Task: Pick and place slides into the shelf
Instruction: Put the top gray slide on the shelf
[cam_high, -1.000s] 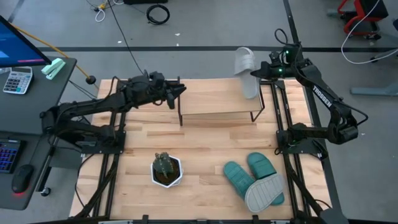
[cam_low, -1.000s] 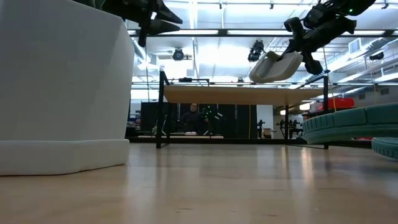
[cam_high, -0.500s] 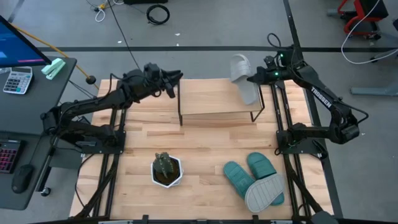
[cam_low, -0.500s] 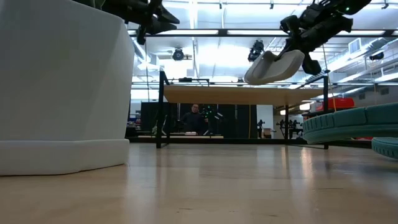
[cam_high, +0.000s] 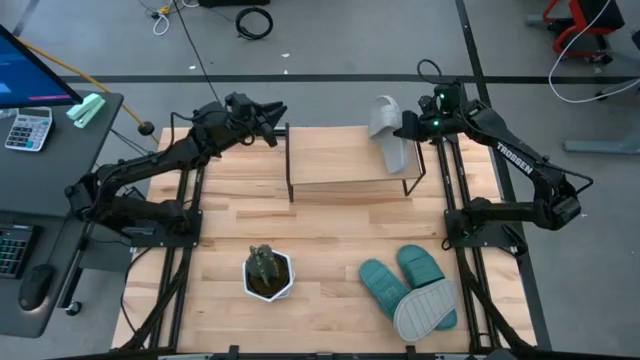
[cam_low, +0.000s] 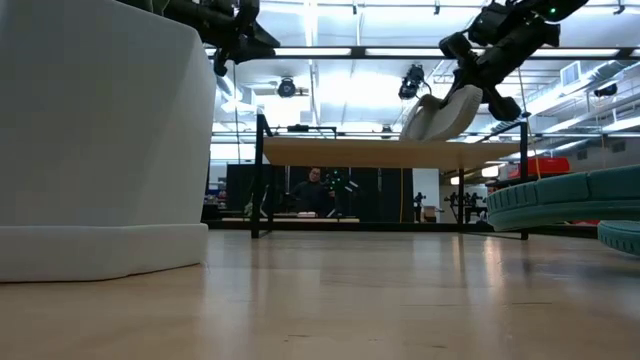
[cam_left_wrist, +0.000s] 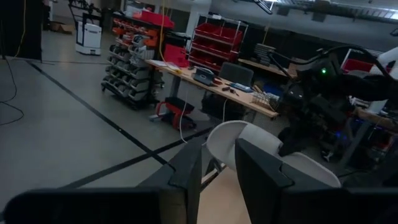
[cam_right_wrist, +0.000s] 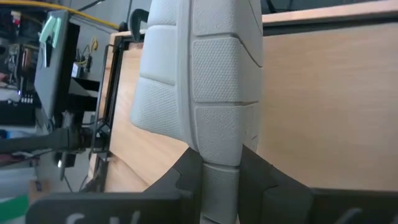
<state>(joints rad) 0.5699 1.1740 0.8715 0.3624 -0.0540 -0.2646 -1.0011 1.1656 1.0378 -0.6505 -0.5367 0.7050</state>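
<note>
My right gripper (cam_high: 408, 128) is shut on a light grey-white slide (cam_high: 388, 130) above the right end of the shelf (cam_high: 345, 165), a low plank on thin black legs. In the low view the slide (cam_low: 440, 110) tilts steeply, its lower end close over the plank top (cam_low: 380, 152). Two teal slides (cam_high: 398, 277) lie near the table's near right corner, and the second grey-white slide (cam_high: 425, 308) rests sole-up across them. My left gripper (cam_high: 275, 110) hovers open beyond the shelf's far left corner, touching nothing. My right gripper pinches the grey-white slide's textured sole (cam_right_wrist: 219, 158) between its two fingers (cam_right_wrist: 189, 171), slanting down from the table's right side at the slide's long edge. The slide is lifted and steeply tilted. I cannot tell whether its lower end (cam_low: 415, 132) touches the shelf top.
A small potted plant in a white pot (cam_high: 268, 272) stands near the table's near edge, left of centre; it fills the left of the low view (cam_low: 100, 140). Bare wooden tabletop (cam_high: 330, 230) lies between shelf and plant. A desk with a calculator (cam_high: 28, 128) sits off the table's left.
My right gripper carried the slide toward the table's left and near side and lower, over the shelf's right end; the slide, already tilted, turned only a little. My left gripper drew back toward the far edge, away from the shelf's left legs.
</note>
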